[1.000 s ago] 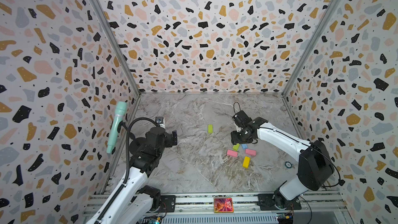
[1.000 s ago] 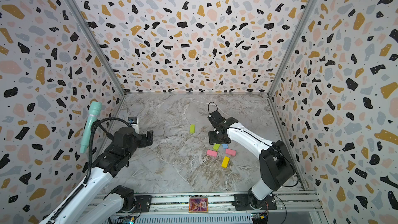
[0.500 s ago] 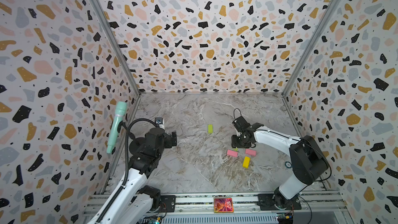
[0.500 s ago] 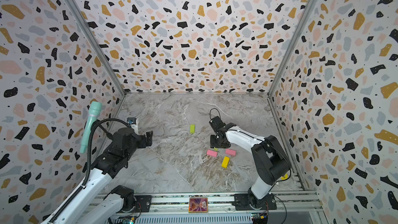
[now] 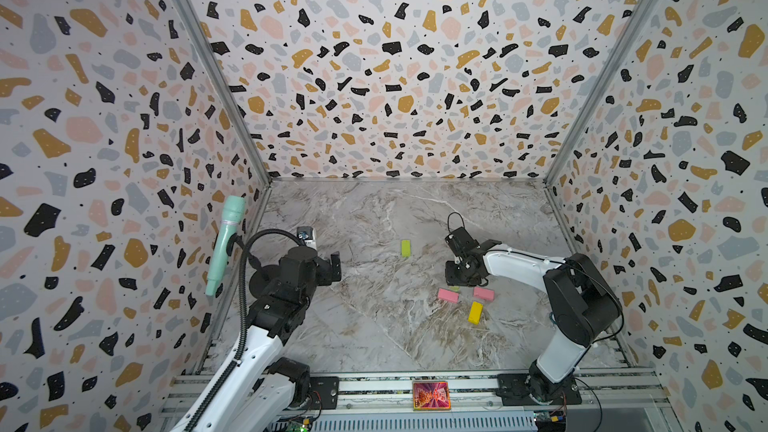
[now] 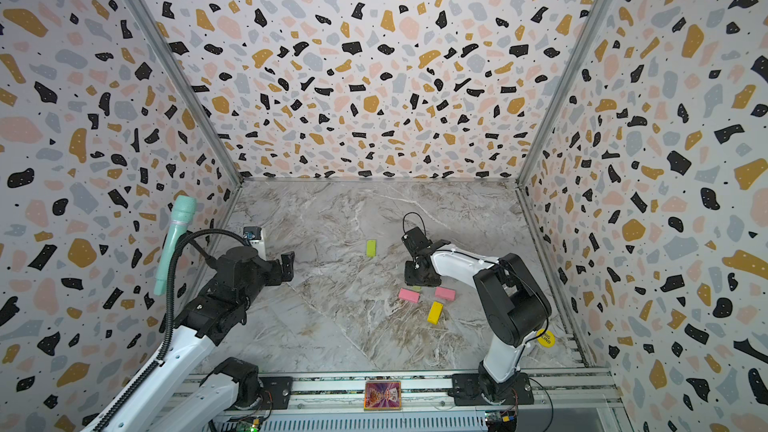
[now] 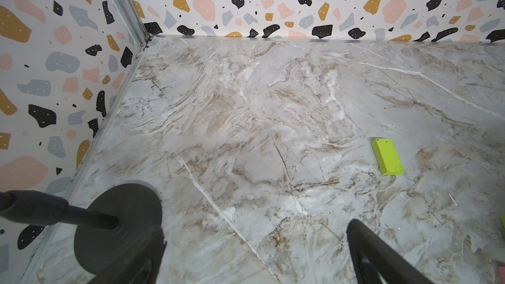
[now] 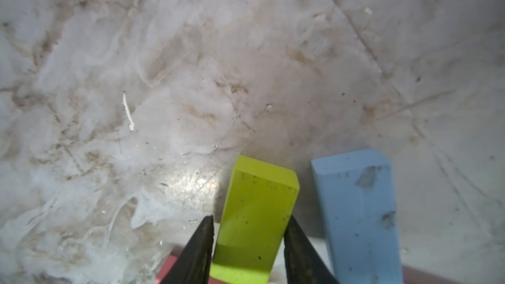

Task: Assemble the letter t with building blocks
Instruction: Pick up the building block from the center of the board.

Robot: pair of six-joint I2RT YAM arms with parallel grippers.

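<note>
Right wrist view: my right gripper point(image 8: 248, 218) straddles a lime green brick point(image 8: 257, 209) that lies flat on the table point(image 8: 136, 77), its length running out ahead of my tips. One finger looks flush against a long side; a sliver of table shows between the other finger and the opposite side, so I cannot tell whether I am clamped on it yet. A light blue brick point(image 8: 358, 209) lies just beside the outer face of one finger, roughly parallel to the green one with a narrow gap between them. In both top views my wrist hides these two bricks. Two pink bricks point(image 5: 448, 295) and a yellow brick point(image 5: 475, 312) lie close behind my tool, toward my base, and a second lime green brick point(image 5: 405, 248) sits well apart on my left. No letter t has taken shape yet. My left gripper point(image 7: 254, 230) hangs idle with its fingers spread and nothing between them. Handling, my guess: the brick is rigid, very light and smooth-faced, so a modest squeeze should do. It could twist or squirt out if pinched off-centre. The best hold is across the narrow width, on the two long sides near mid-length, lifted straight up so the outer finger does not drag the blue neighbour.
</note>
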